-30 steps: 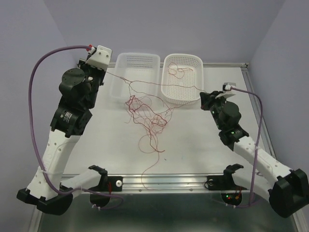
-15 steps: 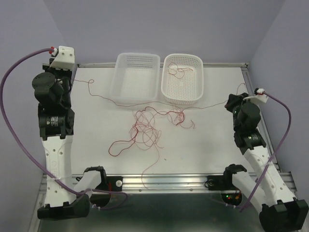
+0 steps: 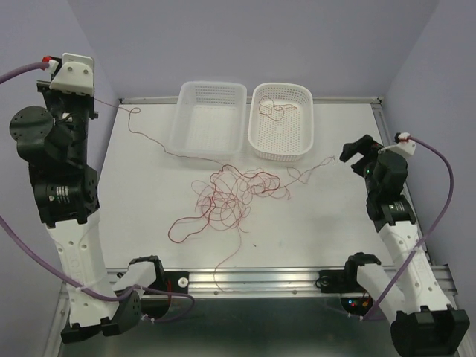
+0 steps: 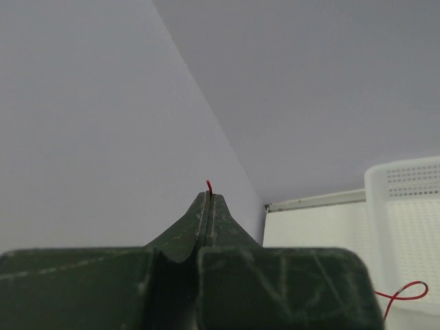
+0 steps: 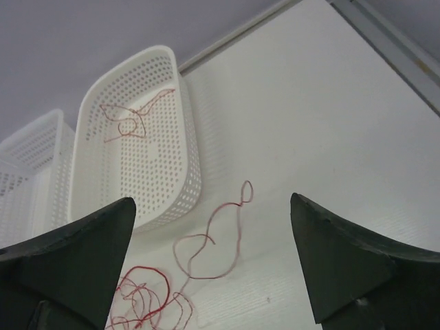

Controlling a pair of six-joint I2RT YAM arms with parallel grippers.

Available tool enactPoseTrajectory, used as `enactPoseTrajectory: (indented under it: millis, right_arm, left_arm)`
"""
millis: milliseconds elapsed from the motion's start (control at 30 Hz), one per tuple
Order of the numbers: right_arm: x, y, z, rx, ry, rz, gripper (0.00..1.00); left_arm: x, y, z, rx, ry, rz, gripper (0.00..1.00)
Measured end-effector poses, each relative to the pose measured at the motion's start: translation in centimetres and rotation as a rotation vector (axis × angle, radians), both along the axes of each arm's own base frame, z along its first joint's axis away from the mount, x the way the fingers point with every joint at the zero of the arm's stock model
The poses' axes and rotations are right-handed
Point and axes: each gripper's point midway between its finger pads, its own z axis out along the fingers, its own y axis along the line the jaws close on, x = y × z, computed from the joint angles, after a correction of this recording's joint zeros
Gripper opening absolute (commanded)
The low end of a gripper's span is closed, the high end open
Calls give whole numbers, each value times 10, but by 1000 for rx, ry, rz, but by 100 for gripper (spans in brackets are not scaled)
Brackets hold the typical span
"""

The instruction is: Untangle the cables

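Sprawling in a loose red knot on the middle of the table [image 3: 335,223], the cables [image 3: 230,195] sent one strand [image 3: 149,137] up-left to the left gripper [image 4: 208,201], pinched shut on its end, probably to draw it clear of the tangle; that arm stood reared high at the far-left corner. The right gripper [image 5: 212,206] hung wide open and empty, well above the table to the right of the oval basket [image 3: 256,145] holding one separate wire [image 3: 275,111].
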Motion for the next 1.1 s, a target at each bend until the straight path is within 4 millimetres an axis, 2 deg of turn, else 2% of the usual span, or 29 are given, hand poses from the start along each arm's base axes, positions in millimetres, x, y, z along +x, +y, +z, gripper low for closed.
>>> enactPoseTrajectory:
  millis: [67, 133, 167, 267, 333, 367, 400, 433, 467, 500, 533, 567, 600, 767, 967, 1100]
  right_arm:
    - [7, 7, -11, -2, 50, 43, 97]
    - [10, 22, -33, -5, 135, 132, 93]
    - [9, 31, -37, -2, 148, 181, 90]
    - [5, 77, -34, -3, 132, 397, 90]
    - [2, 117, -28, -26, 99, 547, 90]
    - [-2, 144, -26, -45, 88, 638, 90]
    - [-8, 177, -22, -69, 75, 749, 90]
    - [-10, 198, -17, -100, 48, 823, 90]
    - [-16, 236, -19, -120, 53, 937, 90]
    - [-18, 265, -21, -146, 49, 1027, 90]
    - [-19, 279, -21, -160, 38, 1072, 90]
    - [-16, 304, -24, -185, 12, 1144, 90]
    - [-15, 321, -26, -199, -11, 1192, 90]
    - [-8, 371, -40, -279, -73, 1319, 91]
    - [16, 421, -8, -325, -220, 1382, 90]
    - [27, 439, -4, -348, -261, 1396, 87]
  left_arm:
    - [-4, -12, 23, -11, -44, -64, 0]
    - [-8, -22, 39, -15, -72, -117, 0]
    - [-11, -28, 49, -20, -92, -150, 0]
    - [-13, -46, 67, -33, -117, -247, 0]
    - [-13, -55, 74, -40, -122, -300, 0]
    - [-14, -62, 80, -43, -129, -343, 0]
    - [-14, -66, 83, -46, -131, -365, 0]
    - [-14, -71, 85, -51, -128, -391, 0]
    - [-14, -76, 88, -57, -128, -420, 0]
    - [-14, -78, 89, -65, -127, -437, 0]
    - [-15, -83, 93, -65, -132, -466, 0]
    - [-16, -88, 97, -71, -136, -492, 0]
    - [-16, -90, 99, -76, -137, -507, 0]
    - [-8, -99, 94, -124, -106, -569, 0]
    - [-20, -106, 104, -143, -141, -609, 0]
    - [-38, -110, 119, -142, -197, -630, 0]
